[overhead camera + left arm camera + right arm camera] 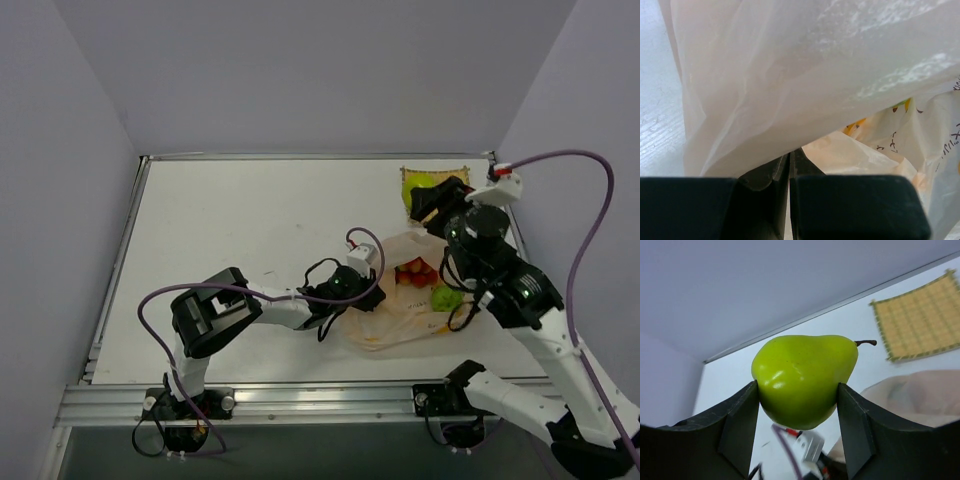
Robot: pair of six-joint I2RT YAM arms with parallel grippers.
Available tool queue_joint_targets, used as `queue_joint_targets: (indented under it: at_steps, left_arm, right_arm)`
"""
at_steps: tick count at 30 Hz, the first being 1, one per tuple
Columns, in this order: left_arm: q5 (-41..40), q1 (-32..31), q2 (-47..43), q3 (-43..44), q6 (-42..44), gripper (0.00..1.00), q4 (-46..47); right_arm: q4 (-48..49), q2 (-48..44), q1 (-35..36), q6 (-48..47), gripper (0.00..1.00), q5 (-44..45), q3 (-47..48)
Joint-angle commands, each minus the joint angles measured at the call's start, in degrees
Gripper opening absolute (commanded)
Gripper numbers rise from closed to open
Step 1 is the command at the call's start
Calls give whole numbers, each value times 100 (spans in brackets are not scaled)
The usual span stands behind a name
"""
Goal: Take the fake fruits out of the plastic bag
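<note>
Our right tool (798,390) clamps a green pear (802,377) between its fingers, by the woven mat (917,315). Our left tool (790,165) is narrow, pinching a fold of the plastic bag (790,90). The bag lies on the worktop (250,230), and red berries (413,270) and a yellow-green fruit (445,297) show inside it.

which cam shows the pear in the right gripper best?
Right wrist: pear sits mid-frame, clamped in the right gripper, stem visible. Top external shows only a small green patch over the mat. Left wrist shows only plastic bag.
</note>
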Motion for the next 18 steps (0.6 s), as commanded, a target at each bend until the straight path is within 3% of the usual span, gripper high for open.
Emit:
queue_joint_targets:
  at_steps: [1, 7, 13, 18]
  left_arm:
    - [53, -103, -160, 83, 95, 2, 185]
    - [62, -182, -72, 128, 104, 2, 150]
    - [-280, -77, -239, 13, 368, 2, -17]
    - [-341, -15, -20, 92, 262, 2, -34]
  right_arm:
    - [531, 1176, -379, -1022, 27, 1493, 271]
    - [1663, 2379, -2327, -1199, 27, 274, 96]
    - [2201, 3392, -3174, -1331, 27, -202, 61]
    - [2711, 4112, -3886, -1313, 28, -1106, 43]
